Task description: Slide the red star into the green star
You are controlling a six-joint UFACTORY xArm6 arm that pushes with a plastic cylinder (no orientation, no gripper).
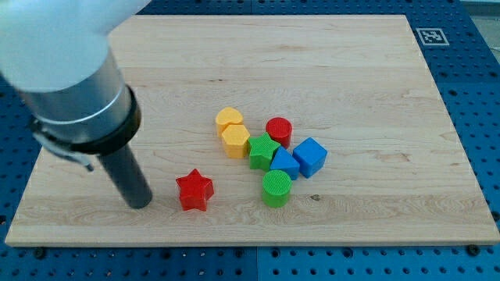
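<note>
1. End effector: no jaws are carried, so nothing is spread, pressed together or pinched; only a straight dark rod is seen, and my tip [141,204] is set down on the desk [351,62] at the view's lower left.
2. My tip is placed just to the view's left of the red star [194,190], with a narrow strip of bare wood seen between them; no contact is shown.
3. The red star is found alone near the view's bottom edge, apart from the cluster of other blocks.
4. The green star [262,150] is located up and to the view's right of the red star, in the middle of the cluster.
5. The green star is flanked by a yellow hexagon [235,140] on the view's left, a red cylinder [278,131] above, a blue triangular block [284,165] on the right, and a green cylinder [276,187] below.
6. A yellow heart-shaped block [229,119] is seen above the yellow hexagon, and a blue cube [310,156] at the cluster's right end.
</note>
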